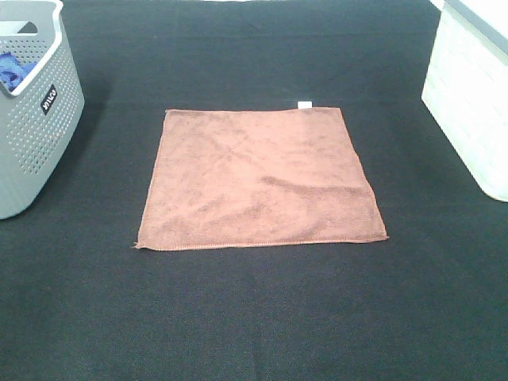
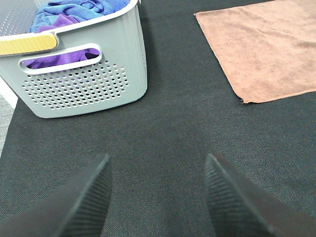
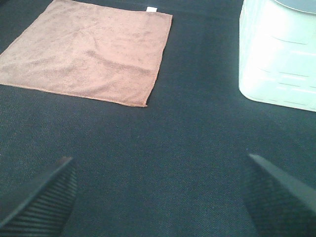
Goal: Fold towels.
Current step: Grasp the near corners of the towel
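A square terracotta towel (image 1: 258, 178) lies spread flat in the middle of the black table, with a small white tag (image 1: 304, 104) at its far edge. Neither arm shows in the exterior high view. In the left wrist view my left gripper (image 2: 157, 190) hangs open over bare black cloth, short of the towel's near left corner (image 2: 243, 100), with nothing between its fingers. My right gripper (image 3: 160, 190) stands wide open above the table, apart from the towel's near right corner (image 3: 144, 104), and holds nothing. The towel (image 3: 89, 49) has a soft crease running across it.
A grey perforated basket (image 1: 32, 119) stands at the left edge, holding blue and purple cloths (image 2: 69, 12). A white bin (image 1: 472, 95) stands at the right edge. Black cloth covers the whole table.
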Controlling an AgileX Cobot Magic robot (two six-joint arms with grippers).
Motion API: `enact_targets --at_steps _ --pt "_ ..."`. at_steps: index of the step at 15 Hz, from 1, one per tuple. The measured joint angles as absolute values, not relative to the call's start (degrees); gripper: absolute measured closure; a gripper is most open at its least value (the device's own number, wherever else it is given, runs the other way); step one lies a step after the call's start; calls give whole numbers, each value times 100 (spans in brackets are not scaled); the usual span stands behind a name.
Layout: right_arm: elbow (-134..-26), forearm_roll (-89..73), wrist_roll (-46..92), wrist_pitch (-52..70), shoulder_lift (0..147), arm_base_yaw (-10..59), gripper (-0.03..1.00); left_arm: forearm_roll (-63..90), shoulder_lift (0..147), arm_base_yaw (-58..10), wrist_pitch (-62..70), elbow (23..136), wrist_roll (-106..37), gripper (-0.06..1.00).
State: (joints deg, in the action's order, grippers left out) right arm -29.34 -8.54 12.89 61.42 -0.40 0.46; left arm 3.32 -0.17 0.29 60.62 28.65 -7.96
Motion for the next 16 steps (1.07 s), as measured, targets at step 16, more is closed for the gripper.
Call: enact_targets --at_steps 16 --pt "-2934 -854 1289 6142 -40 46 12 332 -23 29 6062 2865 -796 40"
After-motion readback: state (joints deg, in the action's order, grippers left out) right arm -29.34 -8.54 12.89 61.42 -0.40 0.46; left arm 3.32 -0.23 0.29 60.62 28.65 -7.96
